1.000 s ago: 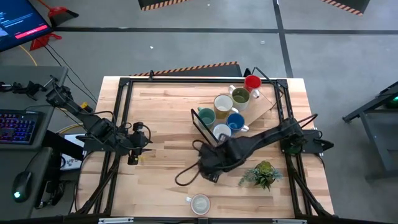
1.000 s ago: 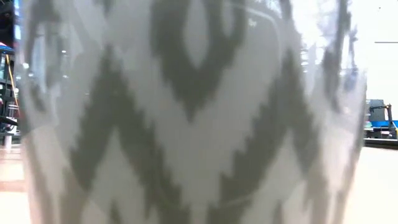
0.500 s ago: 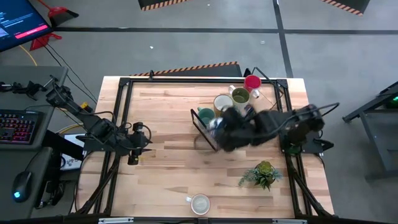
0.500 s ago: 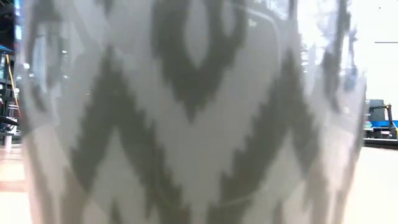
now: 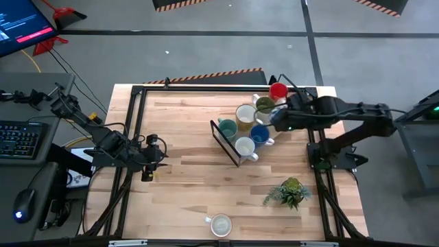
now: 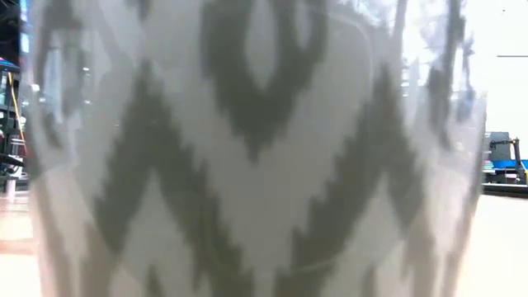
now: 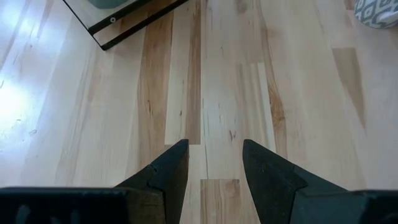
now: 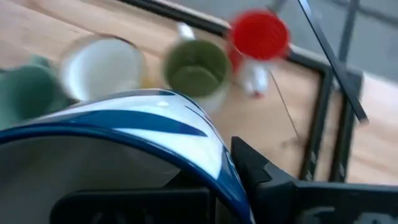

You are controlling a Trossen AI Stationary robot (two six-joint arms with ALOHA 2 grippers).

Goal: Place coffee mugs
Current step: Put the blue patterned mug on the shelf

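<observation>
On the table I see the left gripper parked low near the left edge, its fingers apart with nothing between them. The right gripper reaches over the far right corner, clamped on the rim of a blue-and-white mug. Under and beside it stand the cream mug, olive mug, red mug, teal mug, blue mug and white mug, while a patterned mug sits alone at the near edge.
</observation>
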